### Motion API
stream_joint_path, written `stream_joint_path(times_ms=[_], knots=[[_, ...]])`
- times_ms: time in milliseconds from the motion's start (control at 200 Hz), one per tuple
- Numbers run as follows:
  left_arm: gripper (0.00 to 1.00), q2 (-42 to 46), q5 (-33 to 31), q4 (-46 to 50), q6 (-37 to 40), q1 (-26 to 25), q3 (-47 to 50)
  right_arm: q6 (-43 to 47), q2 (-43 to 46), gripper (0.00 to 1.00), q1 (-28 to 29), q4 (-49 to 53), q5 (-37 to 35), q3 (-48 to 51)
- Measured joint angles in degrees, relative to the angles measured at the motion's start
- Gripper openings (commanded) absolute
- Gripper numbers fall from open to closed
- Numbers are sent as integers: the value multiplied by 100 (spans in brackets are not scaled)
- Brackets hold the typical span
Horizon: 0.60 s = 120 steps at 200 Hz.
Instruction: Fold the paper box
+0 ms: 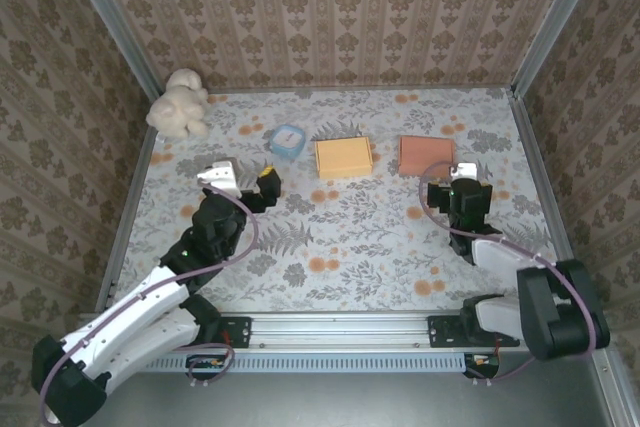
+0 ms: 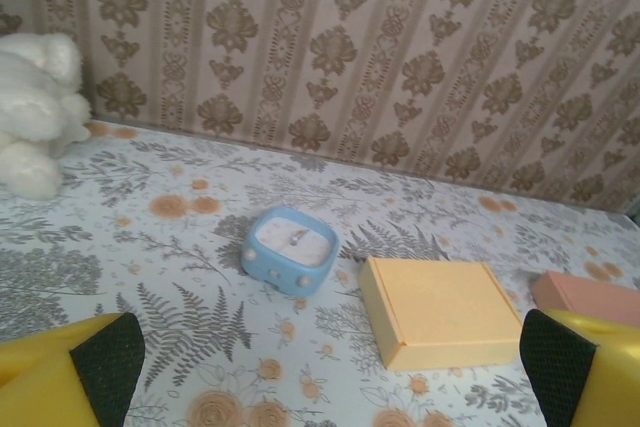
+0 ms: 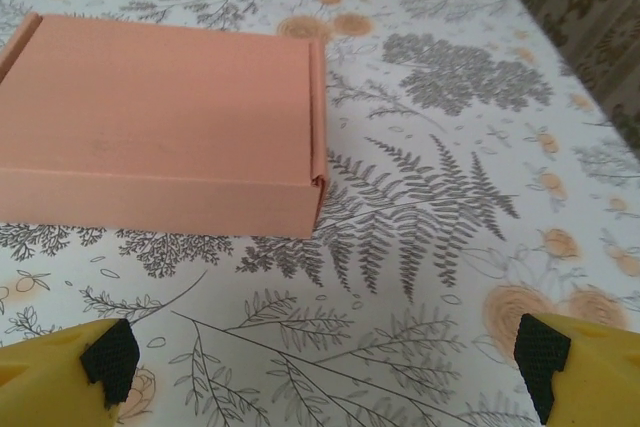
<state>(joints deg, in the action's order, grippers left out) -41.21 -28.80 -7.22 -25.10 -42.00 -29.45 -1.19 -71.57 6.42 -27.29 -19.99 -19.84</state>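
Jaws on both grippers are seen spread wide, with nothing grasped between them. The left gripper point(image 1: 243, 183) is held high over the flowered table point(image 1: 340, 247), to the near left of the orange paper box point(image 1: 343, 157) and apart from it. In the left wrist view, that box is framed between the yellow fingers point(image 2: 60, 377), whose black pads are turned inward. The orange paper box is lying flat and closed on the table, with its lid down.

A pink paper box point(image 1: 427, 155) is placed just to the right of the orange paper box, with a narrow strip of table between the two. It is also closed and flat. The right gripper point(image 1: 452, 180) is positioned to the near right of the orange paper box, just in front of the pink one. No contact with the pink box can be made out from the right wrist view.

A small blue clock point(image 1: 287, 140) is set just to the left of the orange paper box. A white plush toy point(image 1: 180, 102) is seen well to the far left of that box, at the table's back corner.
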Motion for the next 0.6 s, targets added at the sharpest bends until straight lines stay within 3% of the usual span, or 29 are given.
stream_joint_path(times_ms=[440,600], knots=[[100,175,0,-98,-201,468,400,144,-575,100,-407,-1996,1338,125],[100,269,-63,-216,-232,562,511,149,-975,100,-457,-2273,1792,208]])
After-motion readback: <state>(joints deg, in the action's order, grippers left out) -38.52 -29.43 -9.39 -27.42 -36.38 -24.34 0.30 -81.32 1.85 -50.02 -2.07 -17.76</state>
